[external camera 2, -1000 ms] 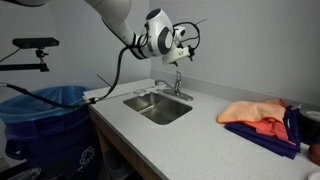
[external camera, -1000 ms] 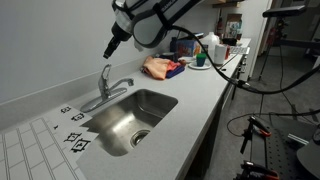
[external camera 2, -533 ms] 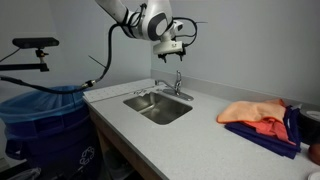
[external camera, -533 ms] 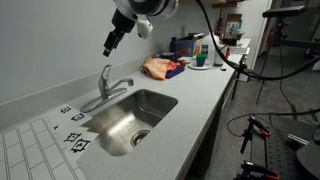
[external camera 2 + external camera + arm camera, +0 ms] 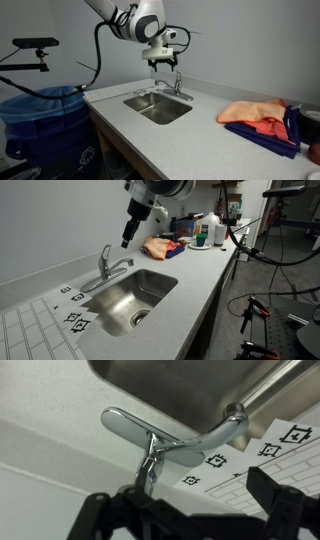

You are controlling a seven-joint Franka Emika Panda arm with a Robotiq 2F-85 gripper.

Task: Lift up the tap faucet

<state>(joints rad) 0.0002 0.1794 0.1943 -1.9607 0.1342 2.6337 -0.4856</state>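
**A:** Moving again since half a second back: swinging the gripper point(image 5: 130, 231) off its old spot high over the tap faucet point(image 5: 108, 267), and dropping lower too. Hanging just above and a little to one side of it now in an exterior view point(image 5: 163, 64).

**B:** Carrying anything?

**A:** Nope. Showing both fingers point(image 5: 283, 508) spread wide in the wrist view, nothing between them, not touching chrome.

**B:** Placing the tap faucet where?

**A:** Standing on the counter point(image 5: 200, 275) at the wall-side edge of the sink basin point(image 5: 168, 280), spout reaching toward the bowl. Filling the middle of the wrist view point(image 5: 160, 450), just beyond the fingertips, two chrome arms forking off the body.

**B:** Meaning what for the task?

**A:** Reading it as re-aiming, not grasping yet. Probably trading a straight-down approach for one that brings the open jaws in line with the lever. Needing a final close-in, then getting around or under the lever, then pulling up.

**B:** Worrying about anything?

**A:** Expecting a slim, shiny lever to slip between the pads if caught near its tip. Also risking a knock on the spout instead. Not managing to tell from these views whether the lever is already raised.
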